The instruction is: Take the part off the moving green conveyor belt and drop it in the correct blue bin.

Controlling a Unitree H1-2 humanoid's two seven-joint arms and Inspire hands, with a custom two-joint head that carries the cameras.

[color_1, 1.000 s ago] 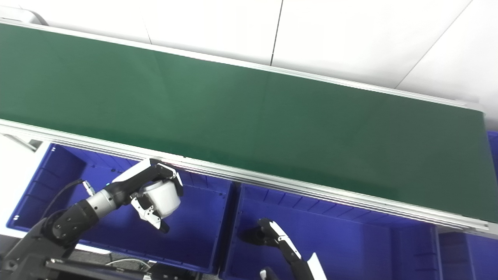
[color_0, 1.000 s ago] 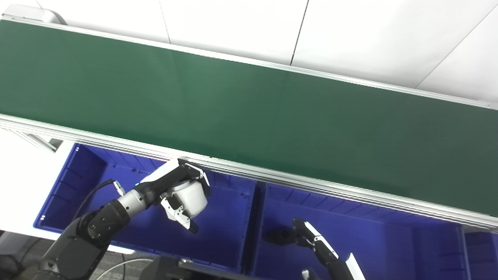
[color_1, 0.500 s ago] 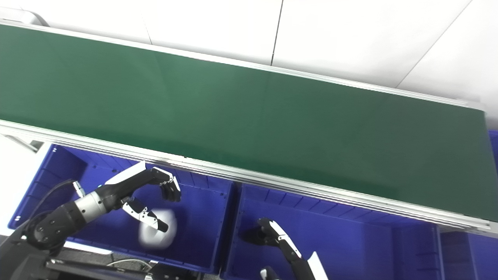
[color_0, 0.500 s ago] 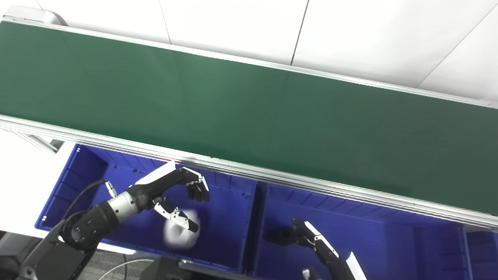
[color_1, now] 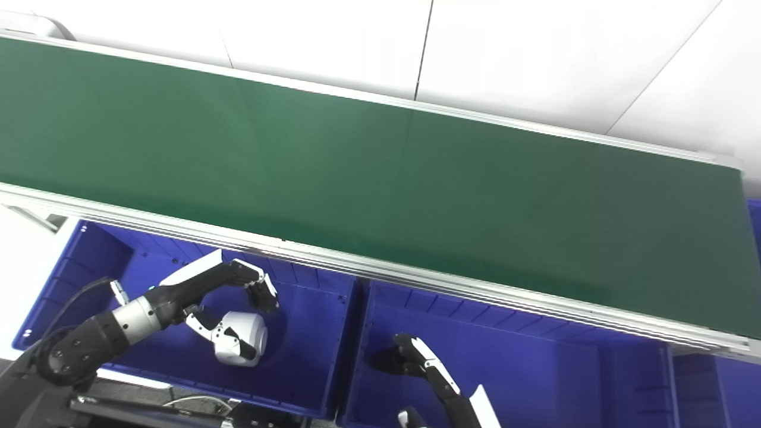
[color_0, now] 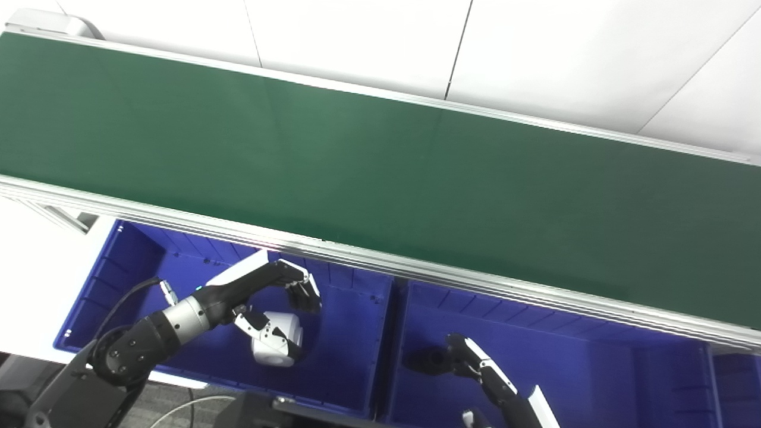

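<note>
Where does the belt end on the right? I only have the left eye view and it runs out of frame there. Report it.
Observer: In the right eye view the green belt stops short of the picture's right edge only on its far side; its end is partly in sight.
Operator: Tell me what lies past that end.
Observer: A narrow blue strip shows at the picture's edge, just beyond the belt end. It may be another bin, but too little of it shows to be sure.
Operator: Check that last stretch for parts.
Observer: No part shows on the belt up to its end.
</note>
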